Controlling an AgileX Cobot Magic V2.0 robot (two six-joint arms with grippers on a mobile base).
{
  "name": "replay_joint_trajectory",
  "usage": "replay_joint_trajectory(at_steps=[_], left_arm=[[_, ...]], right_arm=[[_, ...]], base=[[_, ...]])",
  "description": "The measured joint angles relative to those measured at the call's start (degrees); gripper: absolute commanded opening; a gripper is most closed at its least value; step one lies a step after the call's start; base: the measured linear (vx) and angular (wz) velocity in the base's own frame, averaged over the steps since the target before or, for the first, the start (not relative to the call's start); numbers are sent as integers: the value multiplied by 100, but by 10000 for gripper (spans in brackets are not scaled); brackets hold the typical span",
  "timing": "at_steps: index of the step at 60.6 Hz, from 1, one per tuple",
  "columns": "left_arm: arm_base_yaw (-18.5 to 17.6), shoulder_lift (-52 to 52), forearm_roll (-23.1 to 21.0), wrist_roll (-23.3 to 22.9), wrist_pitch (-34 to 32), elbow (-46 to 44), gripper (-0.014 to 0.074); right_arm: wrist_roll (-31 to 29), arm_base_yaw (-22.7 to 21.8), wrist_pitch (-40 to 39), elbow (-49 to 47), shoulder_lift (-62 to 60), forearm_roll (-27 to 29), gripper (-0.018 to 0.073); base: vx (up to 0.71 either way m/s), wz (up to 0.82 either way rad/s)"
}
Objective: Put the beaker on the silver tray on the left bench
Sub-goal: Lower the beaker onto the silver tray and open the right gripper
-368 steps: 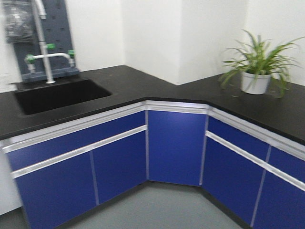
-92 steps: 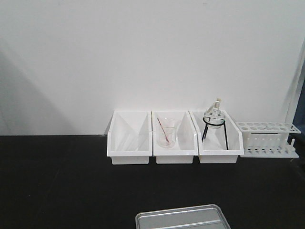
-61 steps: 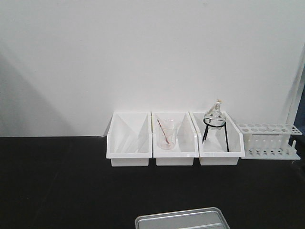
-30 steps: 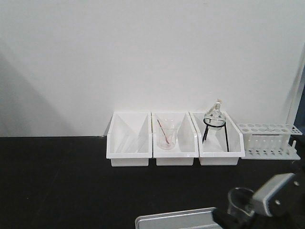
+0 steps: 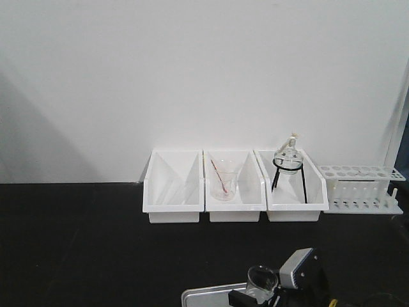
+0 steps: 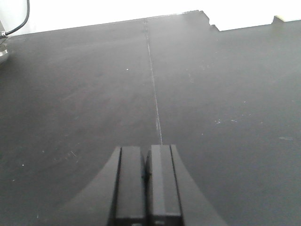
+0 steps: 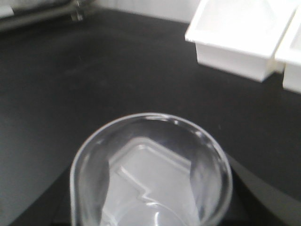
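Observation:
The small clear beaker (image 5: 262,280) hangs just above the near right part of the silver tray (image 5: 204,295), held by my right gripper (image 5: 255,297), which is shut on it. In the right wrist view the beaker (image 7: 150,141) fills the lower frame, with pale tray metal showing through its glass and dark fingers (image 7: 263,193) at its sides. My left gripper (image 6: 146,150) is shut on nothing, low over the bare black left bench (image 6: 211,94).
Three white bins (image 5: 172,185) stand at the wall; the middle one holds a beaker with a reddish rod (image 5: 223,180), the right one a flask on a black stand (image 5: 287,163). A white test-tube rack (image 5: 361,188) sits further right.
My right gripper has carried the beaker leftward from the lower right corner to above the tray. Six seconds ago the front view faced a sink corner; it has since swung to this bench.

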Motion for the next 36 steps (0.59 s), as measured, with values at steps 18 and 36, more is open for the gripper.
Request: replay_joint_trajectory(at_steps=[18,36], left_arm=[[0,0,0,0,0,0,1],[0,0,0,0,0,0,1]], right_arm=[[-947,0,231,-157,888,969,-8],[-1607,0,200,-166,1119,1541,116]], base=[[0,0],[0,0]])
